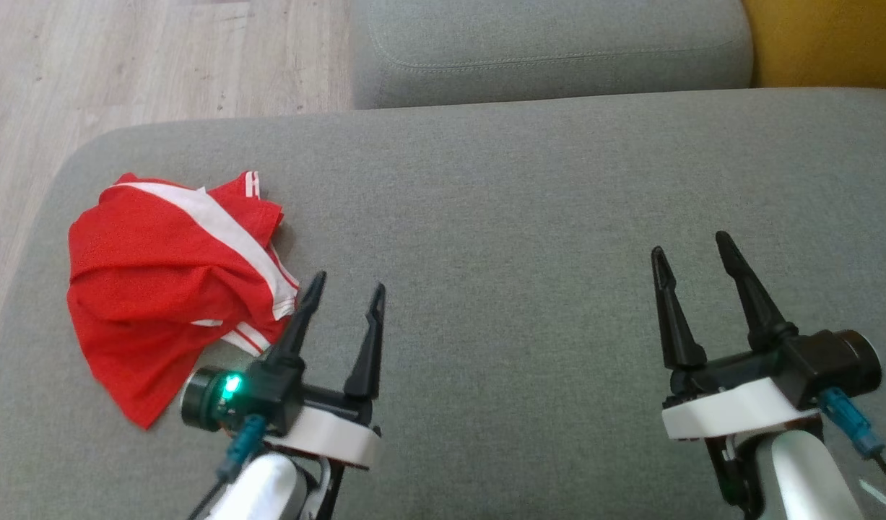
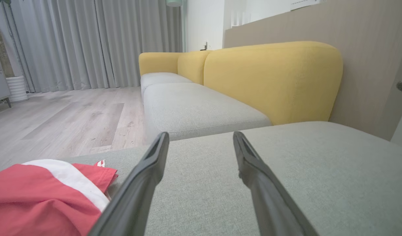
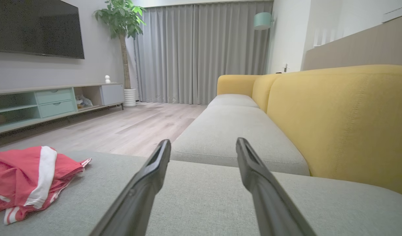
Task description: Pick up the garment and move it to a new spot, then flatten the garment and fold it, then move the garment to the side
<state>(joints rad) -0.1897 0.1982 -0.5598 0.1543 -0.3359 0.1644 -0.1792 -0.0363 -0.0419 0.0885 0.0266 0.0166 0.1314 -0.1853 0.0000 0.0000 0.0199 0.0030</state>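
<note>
A dark wall television (image 3: 37,28) was shown by the right wrist view; the left gripper (image 1: 349,281) and right gripper (image 1: 689,243) were seen spread-fingered, empty; the red white-striped garment (image 1: 161,282) was crumpled.

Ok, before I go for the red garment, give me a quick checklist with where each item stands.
1. Left claw open: ok.
2. Right claw open: ok.
3. Garment in sight on the cushion: ok.
4. Garment lying flat: not ok, bunched up.
5. Left claw touching fabric: cannot tell; it overlaps the garment's edge in the head view.
6. Nothing held: ok.
</note>
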